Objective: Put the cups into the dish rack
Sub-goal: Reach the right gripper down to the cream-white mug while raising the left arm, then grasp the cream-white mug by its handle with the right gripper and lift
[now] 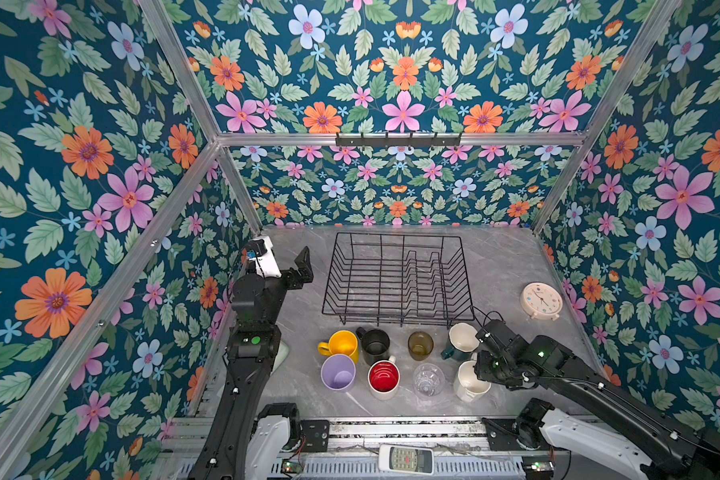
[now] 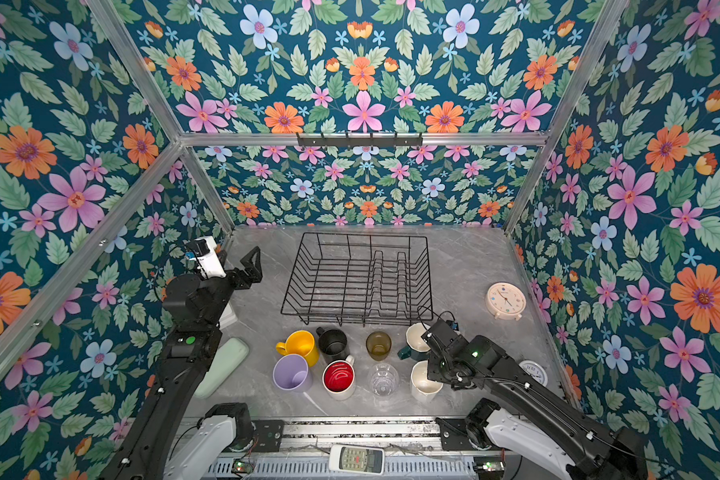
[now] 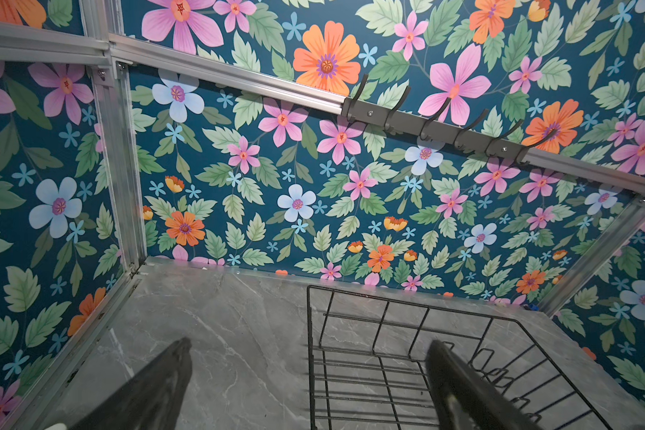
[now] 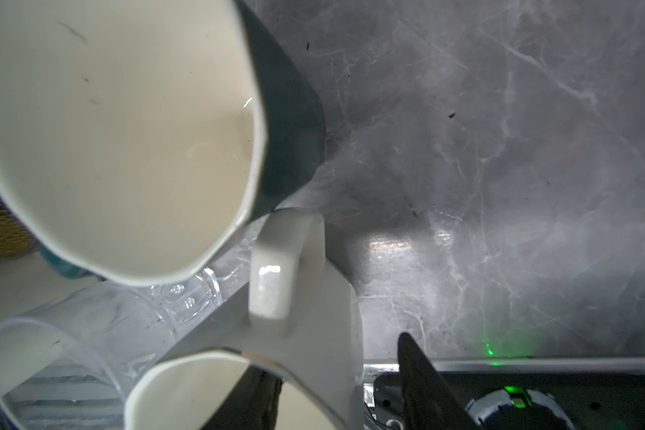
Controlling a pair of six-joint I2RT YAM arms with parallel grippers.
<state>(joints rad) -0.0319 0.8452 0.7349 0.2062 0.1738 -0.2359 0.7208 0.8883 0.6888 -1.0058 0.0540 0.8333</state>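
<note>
Right jaws straddle rim of white mug [image 1: 468,384] (eight cups [image 1: 383,376]; one rack [image 1: 398,274]).

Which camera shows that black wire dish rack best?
Either top view: the whole dish rack sits unobstructed and empty. The left wrist view catches only part of it, partly behind a finger. The right wrist view shows none.
</note>
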